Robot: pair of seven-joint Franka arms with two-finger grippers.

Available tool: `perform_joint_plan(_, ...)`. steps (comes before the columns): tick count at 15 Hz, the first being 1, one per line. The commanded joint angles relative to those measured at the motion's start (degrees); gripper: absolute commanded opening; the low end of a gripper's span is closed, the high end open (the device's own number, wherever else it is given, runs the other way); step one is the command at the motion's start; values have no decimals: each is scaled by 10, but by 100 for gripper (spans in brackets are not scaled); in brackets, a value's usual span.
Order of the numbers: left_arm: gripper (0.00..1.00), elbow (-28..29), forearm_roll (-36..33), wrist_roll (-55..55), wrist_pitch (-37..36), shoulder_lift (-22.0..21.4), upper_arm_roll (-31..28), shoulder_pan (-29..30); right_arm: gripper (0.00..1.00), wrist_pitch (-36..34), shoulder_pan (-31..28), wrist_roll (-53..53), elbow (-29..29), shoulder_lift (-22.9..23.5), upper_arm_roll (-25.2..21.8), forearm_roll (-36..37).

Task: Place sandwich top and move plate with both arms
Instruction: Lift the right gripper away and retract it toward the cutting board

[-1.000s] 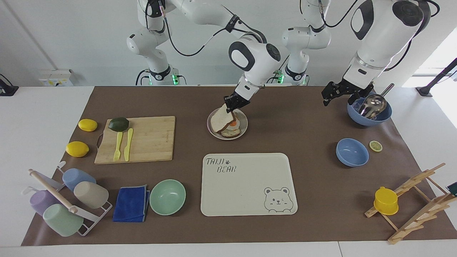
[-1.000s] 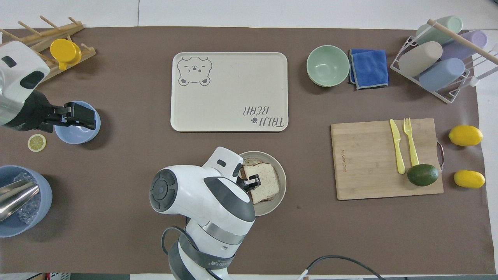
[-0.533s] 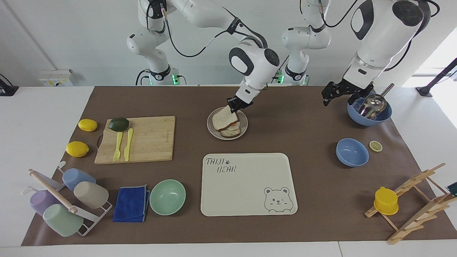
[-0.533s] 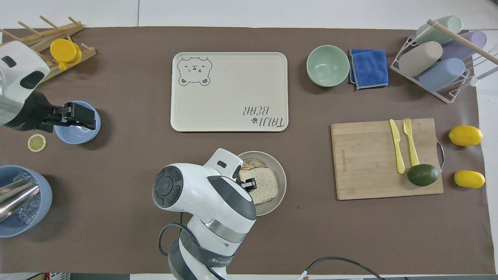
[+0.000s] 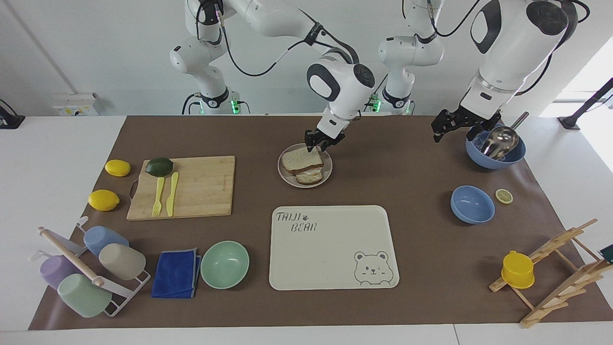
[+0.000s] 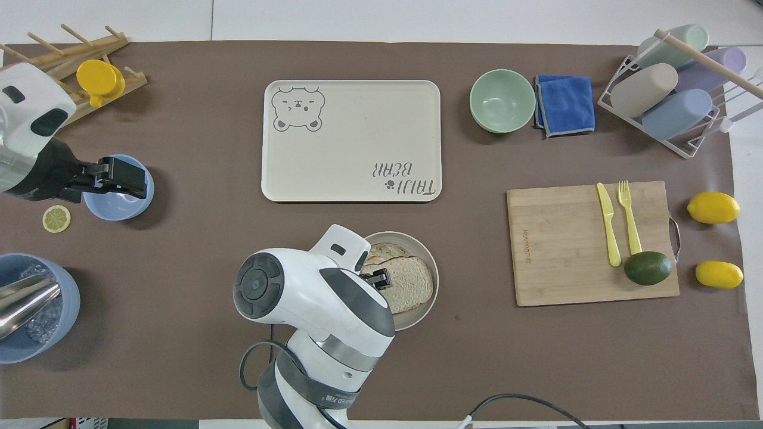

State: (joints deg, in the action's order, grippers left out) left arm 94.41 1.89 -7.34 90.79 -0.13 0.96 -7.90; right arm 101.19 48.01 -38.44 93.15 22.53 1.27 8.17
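The sandwich top, a light-brown bread slice, lies flat on the egg toast in the round beige plate; it also shows in the overhead view. My right gripper is open just above the edge of the slice nearer to the left arm's end; in the overhead view it covers that edge. My left gripper hangs open and empty in the air at the left arm's end of the table and waits; seen from overhead it overlaps the small blue bowl.
The cream bear tray lies farther from the robots than the plate. A large blue bowl with a ladle and a lemon slice are at the left arm's end. A cutting board, mint bowl and cup rack are toward the right arm's end.
The bread slice went from tilted in the right gripper to lying flat on the egg toast. The right gripper let it go and drew back a little. The left arm has not moved.
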Motion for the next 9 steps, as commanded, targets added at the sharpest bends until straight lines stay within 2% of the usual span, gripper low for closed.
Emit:
perform_joint_plan(1,100,5,-8,2,-2,-7,-1,1,100,15,-28,-1,7,-35,0,-18)
perform_joint_plan(6,100,5,-8,1,-2,-7,-1,1,100,6,-176,71,7,-107,1,-21)
perform_joint_plan(9,100,5,-8,2,-2,-7,-1,1,100,-52,-252,142,-1,-150,-1,-44)
